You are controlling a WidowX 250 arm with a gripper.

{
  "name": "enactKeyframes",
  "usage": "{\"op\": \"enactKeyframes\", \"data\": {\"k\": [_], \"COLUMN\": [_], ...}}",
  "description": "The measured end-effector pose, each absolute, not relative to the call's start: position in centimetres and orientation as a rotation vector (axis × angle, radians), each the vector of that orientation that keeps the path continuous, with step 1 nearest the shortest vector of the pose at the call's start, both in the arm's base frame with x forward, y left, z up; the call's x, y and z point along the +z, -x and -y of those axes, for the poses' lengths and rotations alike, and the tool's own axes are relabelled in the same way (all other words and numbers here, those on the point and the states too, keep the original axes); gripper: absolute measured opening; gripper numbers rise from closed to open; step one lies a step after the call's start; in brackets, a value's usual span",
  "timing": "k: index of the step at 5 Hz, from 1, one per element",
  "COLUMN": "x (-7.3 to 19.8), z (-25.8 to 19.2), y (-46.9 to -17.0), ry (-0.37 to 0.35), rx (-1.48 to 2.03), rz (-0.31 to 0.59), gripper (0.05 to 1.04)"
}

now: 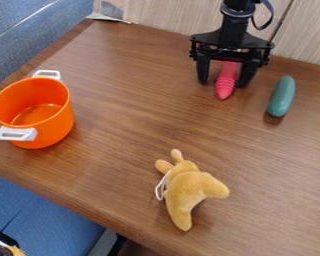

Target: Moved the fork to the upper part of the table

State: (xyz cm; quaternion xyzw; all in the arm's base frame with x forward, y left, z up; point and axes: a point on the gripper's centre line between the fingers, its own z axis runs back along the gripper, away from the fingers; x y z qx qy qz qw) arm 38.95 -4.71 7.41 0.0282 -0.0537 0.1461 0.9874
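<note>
Left of the green toy (281, 96): one red fork (225, 86), spread pincer (223, 83) astride; sideways drift could knock it, clearance being slight.

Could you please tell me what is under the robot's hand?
Under the hand, between its spread fingers, is a pink ribbed object. The hand covers its far end, so I cannot tell its full shape.
</note>
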Motion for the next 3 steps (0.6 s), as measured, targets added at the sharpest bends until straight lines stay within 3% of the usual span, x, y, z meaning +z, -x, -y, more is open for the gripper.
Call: {"op": "enactKeyframes", "data": {"k": [1, 2, 3], "x": [8.3, 11.8, 12.0], "z": [4.9, 4.4, 4.0], "y": [-38.4, -38.0, -38.0], "ry": [-0.042, -0.002, 0.000], "rx": [0.299, 0.311, 0.319], "rz": [0.101, 0.170, 0.175], "gripper": [1.000, 1.000, 1.000]}}
